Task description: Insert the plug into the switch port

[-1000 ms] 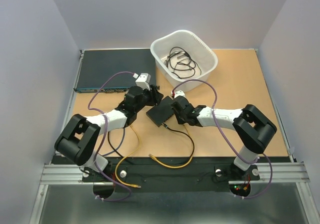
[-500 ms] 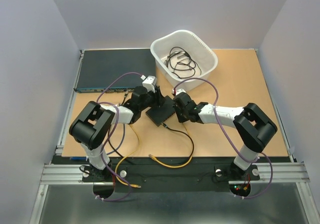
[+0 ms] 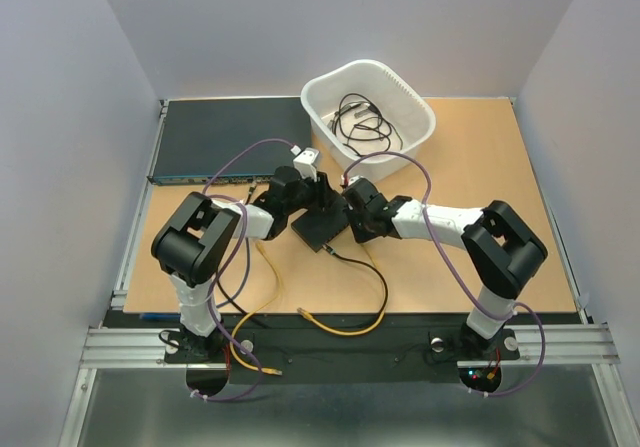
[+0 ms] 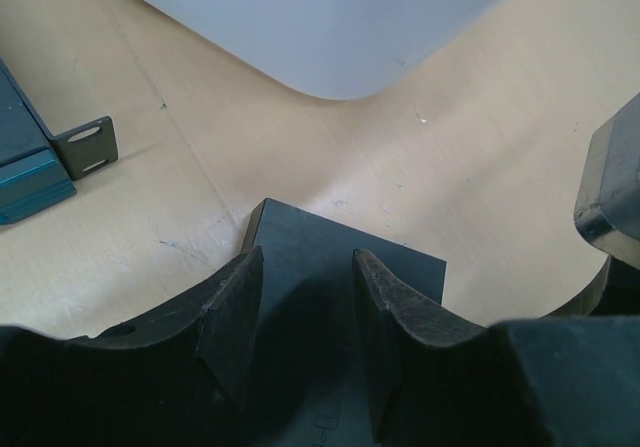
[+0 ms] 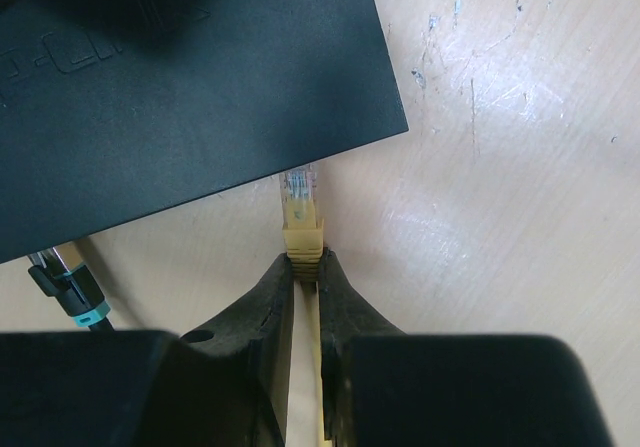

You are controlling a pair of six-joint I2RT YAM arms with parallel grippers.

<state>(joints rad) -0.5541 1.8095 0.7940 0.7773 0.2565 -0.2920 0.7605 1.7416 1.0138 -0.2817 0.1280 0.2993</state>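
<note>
The box (image 4: pixel 335 235) can be pushed away if the plug (image 5: pixel 300 199) is pressed beside the port, which is hidden at the box edge. The left gripper (image 4: pixel 308 263) is held half spread over the box; contact cannot be told. The right gripper (image 5: pixel 305 262) is clenched on the plug, whose tip lies at the box edge.

Robot test lab, not home. Plain grey walls (image 3: pixel 340 27) close in wooden table (image 3: pixel 480 157) on three sides. Metal rail (image 3: pixel 120 345) along bottom of frame, left arm (image 3: pixel 190 252) and right arm (image 3: pixel 500 252) bolted there, purple wires (image 3: pixel 240 150) looping off them. Wide dark rack unit (image 3: pixel 225 137) with row of sockets at upper left. White tub (image 3: pixel 405 147) holding black cables (image 3: pixel 362 122) at top middle. Small red and green lights (image 3: pixel 484 373) glow at lower right
</note>
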